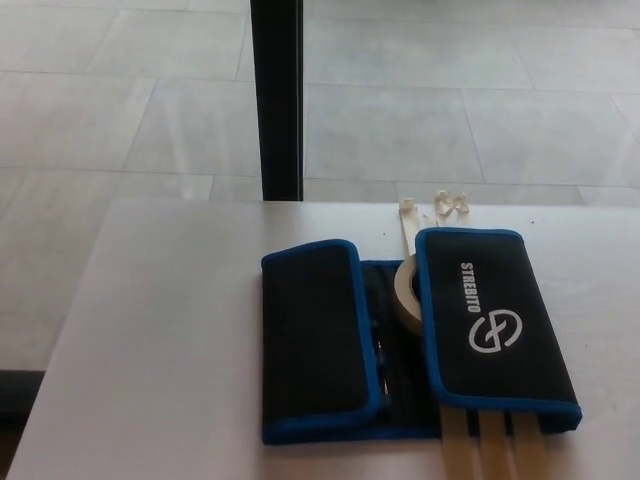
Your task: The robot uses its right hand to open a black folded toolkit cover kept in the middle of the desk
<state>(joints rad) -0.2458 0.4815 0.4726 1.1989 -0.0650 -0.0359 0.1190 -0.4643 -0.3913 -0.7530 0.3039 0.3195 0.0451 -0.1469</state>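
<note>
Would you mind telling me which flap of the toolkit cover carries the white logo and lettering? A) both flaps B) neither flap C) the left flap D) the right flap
D: the white lettering and round logo sit on the right flap of the toolkit cover; the left flap is plain black with blue trim.

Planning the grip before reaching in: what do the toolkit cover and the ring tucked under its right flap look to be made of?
Toolkit cover: looks like woven black fabric, matte, with blue stitched edge binding and a printed white logo. Ring: probably a roll of paper masking tape, cream and dull; partly hidden, so uncertain.
</note>
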